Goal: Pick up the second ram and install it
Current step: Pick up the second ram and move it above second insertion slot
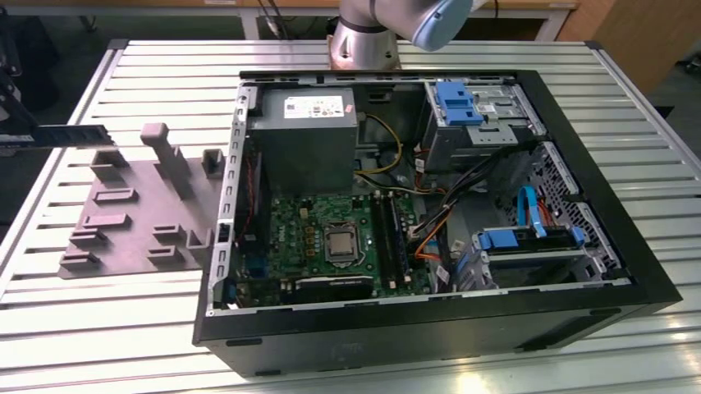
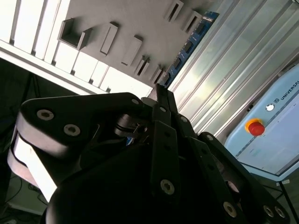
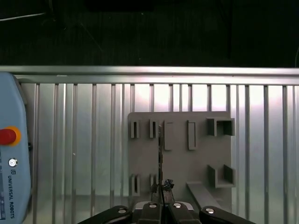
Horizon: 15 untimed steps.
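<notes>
Ribbed aluminium table (image 1: 110,328) is being shared by a grey fixture tray (image 1: 131,217) and an open computer case (image 1: 438,336). The second ram (image 1: 77,134) is being held clear above the tray, at the exterior view's left, and is being clamped at one end by the gripper (image 2: 161,95). Its long axis is being presented roughly left-to-right in the exterior view. The black motherboard slots (image 1: 386,234) are lying well apart toward the exterior view's right and running nearly crosswise to it, so the stick is judged to be misaligned with them.
</notes>
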Each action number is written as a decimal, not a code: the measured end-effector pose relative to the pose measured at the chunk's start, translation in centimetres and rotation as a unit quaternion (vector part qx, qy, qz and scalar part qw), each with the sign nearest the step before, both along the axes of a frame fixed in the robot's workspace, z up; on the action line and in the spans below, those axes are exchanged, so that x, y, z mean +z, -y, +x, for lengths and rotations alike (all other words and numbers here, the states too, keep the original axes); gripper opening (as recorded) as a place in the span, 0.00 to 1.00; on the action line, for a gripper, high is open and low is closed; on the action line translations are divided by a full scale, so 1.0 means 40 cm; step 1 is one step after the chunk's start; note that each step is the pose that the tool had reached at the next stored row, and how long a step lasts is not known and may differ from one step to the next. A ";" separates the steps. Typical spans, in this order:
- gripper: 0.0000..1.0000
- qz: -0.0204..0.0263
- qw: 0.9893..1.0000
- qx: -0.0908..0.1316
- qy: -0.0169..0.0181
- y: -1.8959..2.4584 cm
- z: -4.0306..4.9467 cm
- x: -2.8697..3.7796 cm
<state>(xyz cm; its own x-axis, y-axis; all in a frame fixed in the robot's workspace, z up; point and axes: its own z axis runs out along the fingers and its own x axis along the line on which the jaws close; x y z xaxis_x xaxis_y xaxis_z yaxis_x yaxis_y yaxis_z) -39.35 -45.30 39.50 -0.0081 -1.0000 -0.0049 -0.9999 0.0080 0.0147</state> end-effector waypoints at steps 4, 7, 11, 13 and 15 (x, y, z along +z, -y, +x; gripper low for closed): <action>0.12 0.000 1.000 0.000 0.000 0.000 0.000 0.013; 0.12 0.000 1.000 0.000 0.000 0.000 0.000 0.023; 0.12 0.000 1.000 0.000 0.001 -0.001 0.000 0.037; 0.12 0.000 1.000 0.000 0.001 -0.001 0.000 0.045; 0.12 0.000 1.000 0.000 0.001 -0.001 0.000 0.053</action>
